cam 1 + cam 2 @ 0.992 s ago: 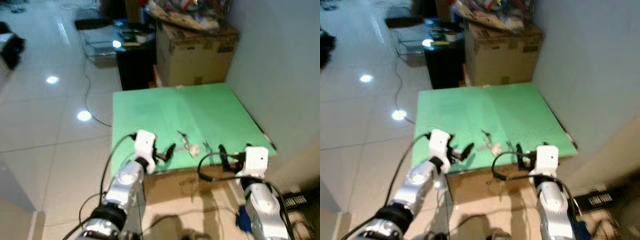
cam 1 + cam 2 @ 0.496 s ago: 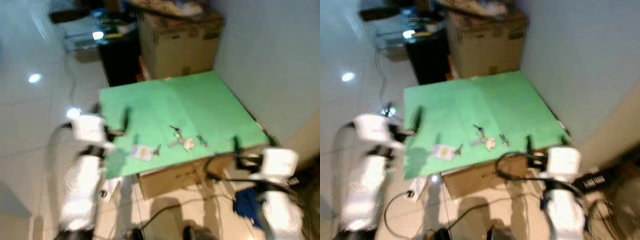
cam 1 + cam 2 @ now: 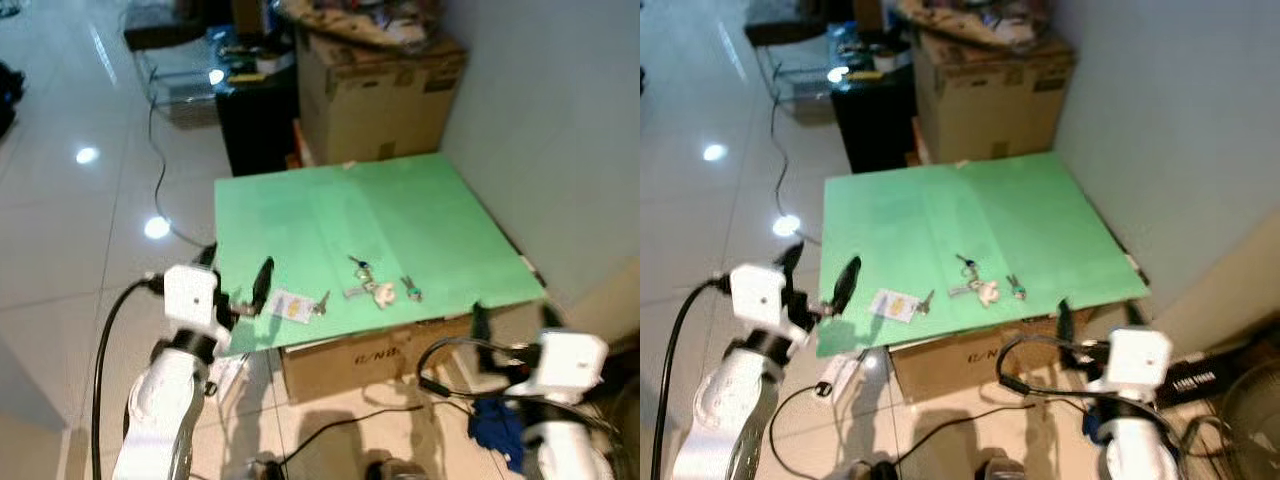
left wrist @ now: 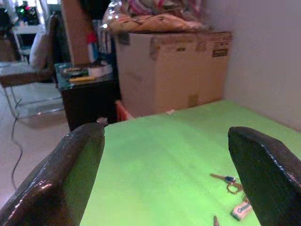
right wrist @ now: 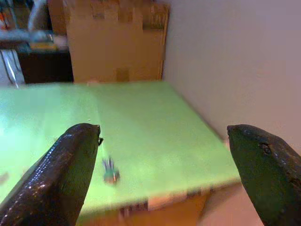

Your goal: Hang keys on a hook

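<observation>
Surface: green board (image 3: 400,210) on cardboard boxes, beside a wall.
Keys (image 3: 366,283): near the board's front edge — ungrasped.
Left gripper (image 3: 238,290): wide open, empty.
Right gripper (image 3: 510,322): likewise.
Next: approach keys squarely.

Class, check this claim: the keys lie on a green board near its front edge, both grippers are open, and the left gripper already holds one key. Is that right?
Not quite. The left gripper holds nothing: the left wrist view shows its jaws apart with bare green board between them. The keys do lie near the front edge, and the right gripper is open too.
</observation>
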Controlling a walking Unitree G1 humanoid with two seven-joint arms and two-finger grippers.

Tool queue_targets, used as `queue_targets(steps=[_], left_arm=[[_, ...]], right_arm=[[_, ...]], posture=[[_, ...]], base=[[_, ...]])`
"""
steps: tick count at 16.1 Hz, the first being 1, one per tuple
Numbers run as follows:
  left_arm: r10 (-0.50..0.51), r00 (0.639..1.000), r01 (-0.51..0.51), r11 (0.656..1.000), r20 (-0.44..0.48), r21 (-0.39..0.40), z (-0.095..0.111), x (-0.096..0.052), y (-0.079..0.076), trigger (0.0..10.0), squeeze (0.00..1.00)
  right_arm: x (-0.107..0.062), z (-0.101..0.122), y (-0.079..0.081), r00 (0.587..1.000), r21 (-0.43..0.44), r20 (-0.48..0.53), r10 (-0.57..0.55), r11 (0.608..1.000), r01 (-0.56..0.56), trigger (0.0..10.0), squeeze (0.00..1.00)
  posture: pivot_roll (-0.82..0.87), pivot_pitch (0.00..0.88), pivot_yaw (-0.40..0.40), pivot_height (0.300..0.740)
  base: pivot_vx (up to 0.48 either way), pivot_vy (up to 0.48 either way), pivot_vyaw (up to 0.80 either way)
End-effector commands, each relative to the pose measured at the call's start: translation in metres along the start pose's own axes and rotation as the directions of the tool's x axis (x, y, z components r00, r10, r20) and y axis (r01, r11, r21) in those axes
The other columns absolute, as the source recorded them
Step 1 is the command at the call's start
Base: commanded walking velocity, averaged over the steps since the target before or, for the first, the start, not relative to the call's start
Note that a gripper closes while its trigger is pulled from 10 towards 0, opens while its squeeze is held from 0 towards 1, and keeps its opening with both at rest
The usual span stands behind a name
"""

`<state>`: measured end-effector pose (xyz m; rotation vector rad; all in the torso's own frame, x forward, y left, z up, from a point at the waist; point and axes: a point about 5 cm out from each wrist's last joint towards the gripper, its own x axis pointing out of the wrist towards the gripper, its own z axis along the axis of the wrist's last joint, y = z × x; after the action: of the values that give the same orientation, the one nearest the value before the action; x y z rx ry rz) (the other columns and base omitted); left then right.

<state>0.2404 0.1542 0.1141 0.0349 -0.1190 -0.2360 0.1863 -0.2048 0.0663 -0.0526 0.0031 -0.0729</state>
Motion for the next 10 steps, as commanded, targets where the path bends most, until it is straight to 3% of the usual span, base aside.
queue_targets(steps=[1, 2, 4, 7, 10], left_arm=[[0.002, 0.999, -0.002, 1.000, -0.042, 0.004, -0.007, 0.004, -0.001, 10.0, 0.00], [0.005, 0.999, -0.005, 1.000, -0.039, -0.008, -0.007, 0.009, -0.002, 10.0, 0.00], [0.012, 0.999, -0.012, 1.000, -0.037, -0.010, -0.004, 0.011, -0.002, 10.0, 0.00], [0.056, 0.996, -0.060, 0.996, -0.065, -0.063, -0.008, 0.011, 0.001, 10.0, 0.00], [0.079, 0.994, -0.084, 0.995, -0.079, -0.058, -0.011, 0.011, 0.001, 10.0, 0.00]], right_arm=[[0.003, -0.016, 0.002, 0.999, -0.018, -0.031, 0.007, 1.000, -0.008, 10.0, 0.00], [0.008, -0.033, 0.004, 0.998, -0.015, -0.069, 0.014, 1.000, -0.015, 10.0, 0.00], [0.007, -0.038, -0.006, 0.996, -0.012, -0.084, 0.022, 1.000, -0.023, 10.0, 0.00], [0.011, -0.021, -0.012, 0.999, -0.020, -0.034, 0.043, 0.999, -0.043, 10.0, 0.00], [0.019, -0.008, -0.005, 0.997, -0.019, 0.020, 0.077, 0.997, -0.077, 10.0, 0.00]], posture=[[-0.26, 0.055, 0.039, 0.740], [-0.26, 0.056, 0.039, 0.740], [-0.27, 0.061, 0.039, 0.740], [-0.27, 0.069, 0.033, 0.740], [-0.26, 0.070, 0.027, 0.740]], base=[[0.431, 0.000, 0.00], [0.431, 0.000, 0.00], [0.439, 0.000, 0.00], [0.442, 0.000, 0.00], [0.446, 0.000, 0.00]])
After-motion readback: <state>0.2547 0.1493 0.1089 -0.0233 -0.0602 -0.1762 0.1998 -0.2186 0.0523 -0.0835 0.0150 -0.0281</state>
